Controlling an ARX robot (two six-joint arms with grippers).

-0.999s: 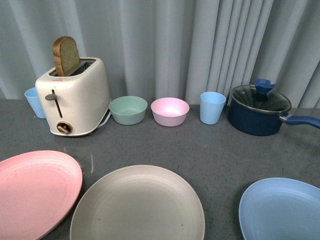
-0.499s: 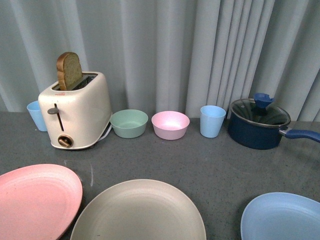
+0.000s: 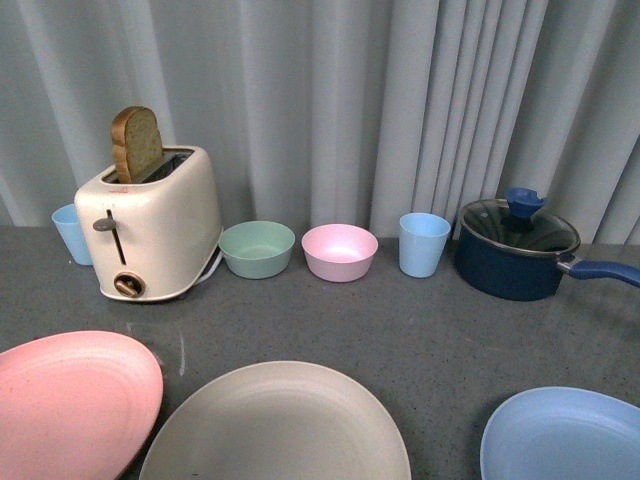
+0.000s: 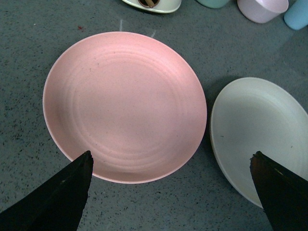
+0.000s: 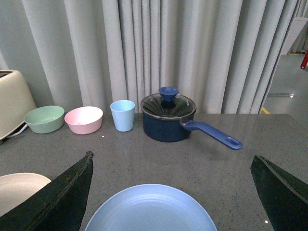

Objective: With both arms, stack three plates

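Grey pleated curtains close off the back of a speckled grey worktop. Seen from the front, a cream toaster with a slice of bread standing in its slot sits at the back left, with a small cup partly behind it. Beside the toaster, in a row running to the right, stand a green bowl, a pink bowl, a blue cup and a dark blue pot with a glass lid. Along the near edge lie the pink plate on the left, the beige plate in the middle and the light blue plate on the right, each flat and apart from its neighbours. Neither arm shows in this view.

The left wrist camera looks steeply down. The left pincer hangs over the pink plate's rim with its two dark fingers spread wide and nothing between them. I cannot tell whether they touch the plate. The beige plate lies just beside the pink one, with a narrow gap between them.

The right wrist camera looks out almost level across the worktop toward the curtains. The right pincer is likewise spread wide and empty, held above the light blue plate, with the pot straight beyond it and a corner of the beige plate off to one side.
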